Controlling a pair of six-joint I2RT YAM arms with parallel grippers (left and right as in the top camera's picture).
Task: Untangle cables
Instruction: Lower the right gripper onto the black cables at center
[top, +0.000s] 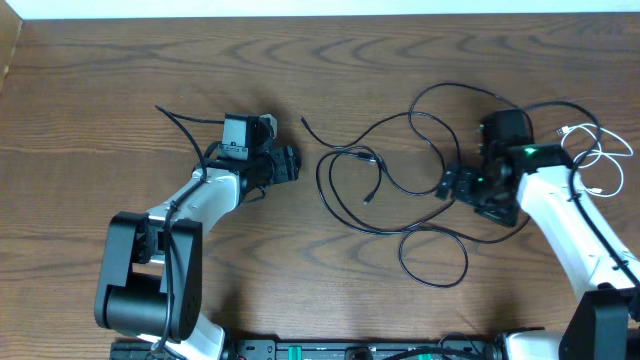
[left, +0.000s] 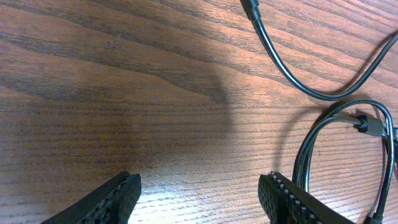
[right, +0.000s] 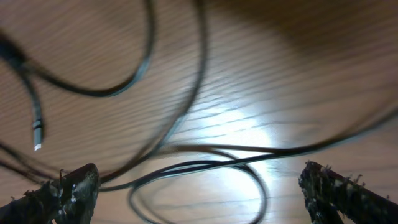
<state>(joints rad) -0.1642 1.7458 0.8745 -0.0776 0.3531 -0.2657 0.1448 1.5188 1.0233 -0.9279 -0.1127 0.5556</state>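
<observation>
Sprawling black cables (top: 362, 155) on dark wood-grain table (top: 120, 80) — left gripper (left: 199, 183) spread, right gripper (right: 200, 173) spread wide.

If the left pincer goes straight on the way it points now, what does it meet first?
Probably the bare brown wooden table, seen between the fingers of the left pincer; the thin black cable loop lies just aside.

One wooden table (top: 100, 60). Two robot arms: the left arm (top: 205, 195) at lower left and the right arm (top: 560, 205) at lower right. Two grippers, the left gripper (top: 284, 165) and the right gripper (top: 450, 184), with two fingers apiece. One white cable (top: 590, 128) at the right edge. One single black cable (top: 175, 118) at upper left. The tangled black cables (top: 345, 153) in the centre overlap too much to count; three loose ends show there.
</observation>
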